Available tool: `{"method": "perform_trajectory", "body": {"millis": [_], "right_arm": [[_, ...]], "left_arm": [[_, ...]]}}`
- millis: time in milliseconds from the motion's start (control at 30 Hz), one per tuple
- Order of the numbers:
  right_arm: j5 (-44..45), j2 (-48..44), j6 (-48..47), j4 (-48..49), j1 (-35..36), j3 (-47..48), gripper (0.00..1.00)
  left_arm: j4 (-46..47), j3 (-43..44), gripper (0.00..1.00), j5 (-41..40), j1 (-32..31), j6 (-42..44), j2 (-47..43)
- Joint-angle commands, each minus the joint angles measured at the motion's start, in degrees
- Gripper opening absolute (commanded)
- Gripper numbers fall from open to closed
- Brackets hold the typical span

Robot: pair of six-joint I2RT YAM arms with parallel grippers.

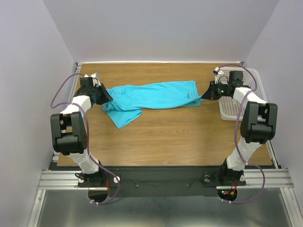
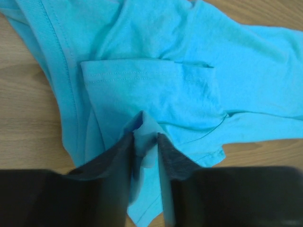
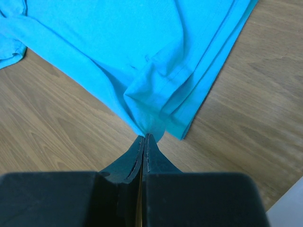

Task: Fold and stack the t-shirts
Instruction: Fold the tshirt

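Your turquoise t-shirt [image 1: 151, 97] lies rumpled on the desk [image 1: 165, 137], stretched lengthwise away from the white mesh basket [image 1: 229, 111]. At the end nearest the basket, your right hand [image 3: 144, 139] is pinched tight on a bunched edge. At the far end, your left hand [image 2: 144, 142] is closing on a fold of cloth.

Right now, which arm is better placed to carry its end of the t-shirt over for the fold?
Right, probably: the right end effector is shut on the t-shirt's hem edge, with cloth spread flat ahead. The left end effector is still closing on a bunched fold near the sleeve.
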Motion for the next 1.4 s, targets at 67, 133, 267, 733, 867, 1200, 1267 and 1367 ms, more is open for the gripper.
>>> {"method": "perform_trajectory", "body": {"millis": [67,133,267,733,867,1200,1267,1367], "right_arm": [[-1.1,0.6,-0.9,0.2,0.2,-0.2,0.01],[-1.2,0.5,-1.0,0.2,0.3,-0.3,0.00],[-1.2,0.5,-1.1,0.2,0.3,-0.1,0.01],[-1.5,0.3,-1.4,0.1,0.3,-0.1,0.01],[-1.7,0.4,-1.2,0.0,0.3,0.0,0.01],[-1.8,0.4,-1.3,0.0,0.3,-0.1,0.01],[-1.8,0.3,-1.3,0.0,0.2,-0.1,0.01],[-1.8,0.4,-1.2,0.0,0.3,-0.1,0.01]], "left_arm": [[-2.9,1.7,0.13,4.5,-1.3,7.1,-3.3],[-5.2,1.7,0.08,5.0,-2.2,9.8,-4.7],[-11.8,1.6,0.04,5.2,-4.8,18.8,-7.0],[-12.8,-2.7,0.50,-15.9,-9.8,9.5,-17.4],[-3.0,-9.1,0.79,-13.9,-3.2,-4.4,-31.8],[3.0,-24.9,0.81,3.5,5.1,-47.2,-38.1],[4.1,-27.9,0.77,5.0,5.1,-51.5,-38.5],[6.4,-33.5,0.66,2.9,5.1,-59.3,-41.7]]}}
